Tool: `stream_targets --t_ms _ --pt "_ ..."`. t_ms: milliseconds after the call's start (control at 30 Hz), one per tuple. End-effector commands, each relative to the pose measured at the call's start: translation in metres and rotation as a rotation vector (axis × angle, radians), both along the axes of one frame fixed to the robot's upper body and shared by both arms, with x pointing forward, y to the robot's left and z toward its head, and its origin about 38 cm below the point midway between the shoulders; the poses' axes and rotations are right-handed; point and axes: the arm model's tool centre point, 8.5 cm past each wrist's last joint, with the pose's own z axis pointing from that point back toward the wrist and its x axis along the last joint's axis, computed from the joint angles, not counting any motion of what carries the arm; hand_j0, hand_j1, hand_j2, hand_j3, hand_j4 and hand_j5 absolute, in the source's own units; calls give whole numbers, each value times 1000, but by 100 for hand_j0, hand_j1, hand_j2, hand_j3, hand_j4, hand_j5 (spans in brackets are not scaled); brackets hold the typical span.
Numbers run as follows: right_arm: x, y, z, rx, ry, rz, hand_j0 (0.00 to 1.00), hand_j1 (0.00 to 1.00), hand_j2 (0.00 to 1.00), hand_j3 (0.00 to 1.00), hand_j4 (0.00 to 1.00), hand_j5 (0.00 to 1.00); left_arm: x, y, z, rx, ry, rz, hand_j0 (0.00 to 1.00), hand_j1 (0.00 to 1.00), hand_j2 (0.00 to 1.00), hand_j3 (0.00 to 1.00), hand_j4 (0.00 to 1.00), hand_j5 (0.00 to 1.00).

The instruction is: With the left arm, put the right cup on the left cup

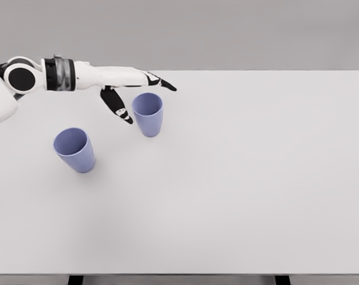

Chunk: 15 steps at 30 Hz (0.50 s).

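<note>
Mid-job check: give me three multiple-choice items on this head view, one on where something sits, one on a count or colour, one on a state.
1. Where is the left robot hand?
A. Just above and left of the right cup
B. Over the left cup
C. At the table's near edge

2. How many cups stand on the white table?
A. One
B. Two
C. Three

3. What is the left robot hand doing?
A. Gripping a cup
B. Curled into a fist
C. Open, holding nothing

Key: 1 A, the fingers reach out behind the right cup's rim and the thumb hangs down on its left. 2 B, two blue cups, both upright and apart. 3 C, the fingers are spread and neither cup is grasped.
</note>
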Motion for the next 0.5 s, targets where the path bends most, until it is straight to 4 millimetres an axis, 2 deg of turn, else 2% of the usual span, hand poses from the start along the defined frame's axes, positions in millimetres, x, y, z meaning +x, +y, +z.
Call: stream_targets --t_ms 0,167,300,400,467 --pt "0 0 0 0 0 0 100 100 100 100 100 100 1 -3 1 -9 3 0 100 100 100 100 100 100" --pt "1 0 0 0 -2 0 100 100 100 100 100 100 2 2 -1 5 -2 10 100 100 100 100 100 100" --pt "0 0 0 0 0 0 100 100 100 100 100 100 14 26 -7 86 -32 80 100 100 100 100 100 100" --pt "0 0 0 0 0 0 100 100 100 100 100 100 15 21 -8 85 -33 71 100 100 100 100 100 100" --pt "1 0 0 0 -2 0 100 100 100 100 100 100 13 0 -8 75 -34 32 100 100 100 100 100 100"
